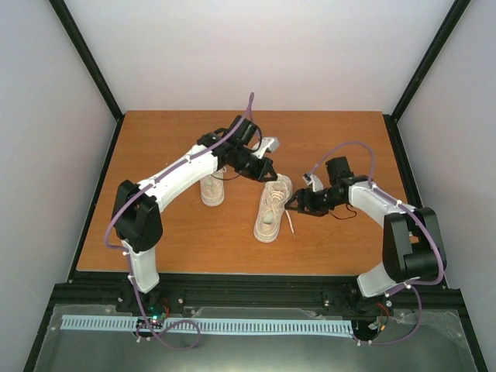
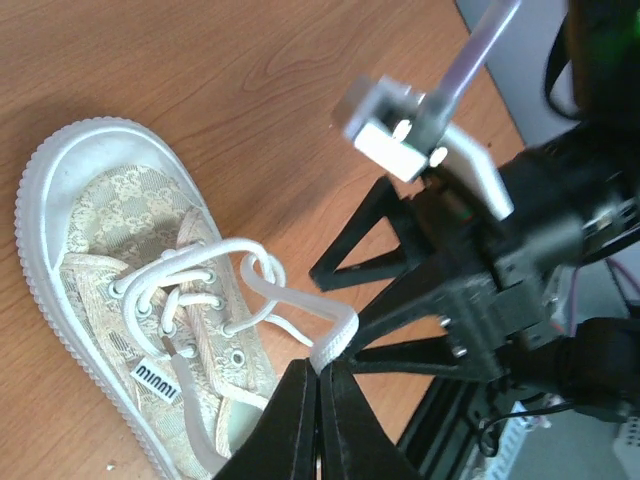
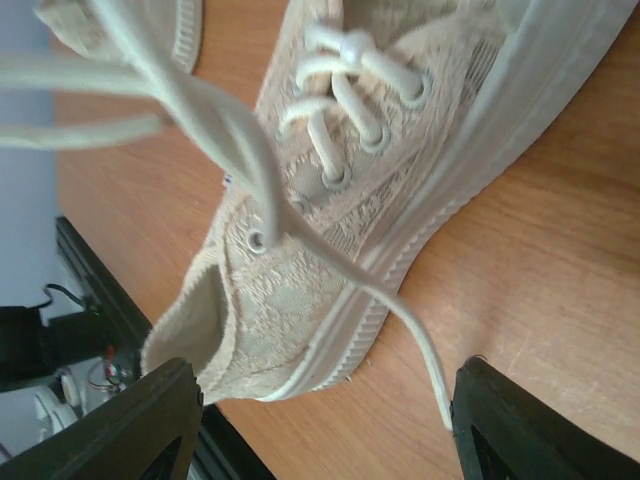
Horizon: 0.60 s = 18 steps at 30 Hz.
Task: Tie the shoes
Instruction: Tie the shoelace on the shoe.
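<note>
Laced shoe (image 2: 110, 300) on table (image 2: 280, 80), just ahead of both grippers, its lace (image 2: 300, 302) drawn out in a loop, left gripper (image 2: 318, 368) pressed together on that lace, right gripper (image 3: 325, 400) spread wide, a loose lace end between its fingers (image 3: 520, 430), second shoe (image 1: 211, 192) under the left arm (image 1: 178, 174)

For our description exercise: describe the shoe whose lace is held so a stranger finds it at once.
On the wooden table, look near the middle. The shoe there lies in the open, its lace pinched by the left gripper; the other shoe sits partly under the left arm.
</note>
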### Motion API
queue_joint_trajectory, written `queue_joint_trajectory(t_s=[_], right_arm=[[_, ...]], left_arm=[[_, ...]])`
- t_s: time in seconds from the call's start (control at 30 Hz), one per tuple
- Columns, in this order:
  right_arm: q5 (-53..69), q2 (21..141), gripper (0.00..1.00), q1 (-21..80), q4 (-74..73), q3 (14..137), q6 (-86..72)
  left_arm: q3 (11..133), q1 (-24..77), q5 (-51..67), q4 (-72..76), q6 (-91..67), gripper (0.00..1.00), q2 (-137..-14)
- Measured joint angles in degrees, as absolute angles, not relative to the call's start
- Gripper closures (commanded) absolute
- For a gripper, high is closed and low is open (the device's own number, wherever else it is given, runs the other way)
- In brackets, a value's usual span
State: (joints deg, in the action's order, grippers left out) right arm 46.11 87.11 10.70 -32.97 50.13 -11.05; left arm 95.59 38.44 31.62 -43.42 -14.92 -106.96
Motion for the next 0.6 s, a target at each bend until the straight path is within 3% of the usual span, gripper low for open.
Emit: queue_joint_trajectory(t_s=[0.47,0.6], right_arm=[[38.44,92.31,0.41,18.35,-30.13,49.32,-10.26],[36.58,93.71,0.55,18.37,-29.34,49.32,-9.34]], left_arm=[[101.03,35.83,37.43,-50.89,-18.26,0.99,-106.98],[101.23,35.83,37.76,-51.51,-18.26,1.00,-106.98]])
